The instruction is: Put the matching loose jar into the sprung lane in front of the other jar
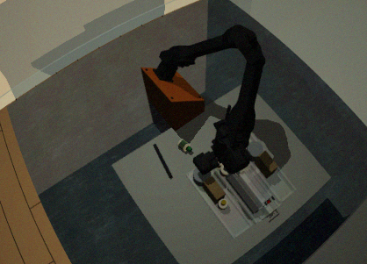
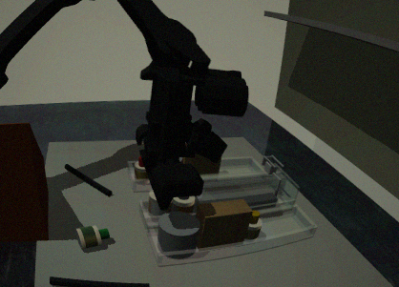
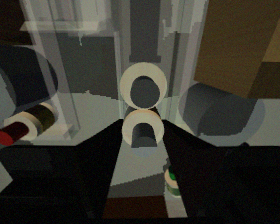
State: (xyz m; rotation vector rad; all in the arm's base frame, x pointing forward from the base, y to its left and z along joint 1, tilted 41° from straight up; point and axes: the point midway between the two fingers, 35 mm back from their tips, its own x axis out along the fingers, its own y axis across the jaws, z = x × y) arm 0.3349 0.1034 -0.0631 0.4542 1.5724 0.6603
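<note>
My gripper (image 2: 163, 203) (image 3: 142, 123) is shut on a grey-capped jar (image 2: 153, 203) (image 3: 143, 134) with a pale rim, upright at the front end of the middle, sprung lane (image 1: 243, 192) (image 2: 239, 196). A matching grey-capped jar (image 2: 183, 204) (image 3: 144, 92) stands right behind it in the lane; in the wrist view the two rims meet or nearly meet. The fingers hide much of the held jar's body. Whether its base rests on the lane floor, and how it lies to the low front stop, I cannot tell. The pusher plate is just behind the rear jar.
One side lane holds a grey cylinder (image 1: 199, 177) (image 2: 178, 235), a brown box (image 2: 223, 223) and a yellow-capped jar (image 2: 254, 229). The other holds a second box (image 1: 265, 164) and cylinder (image 1: 255, 148); a red-capped jar (image 3: 33, 122) is there. A green-capped jar (image 2: 91, 236) lies in front; black rods (image 2: 88, 179) lie nearby.
</note>
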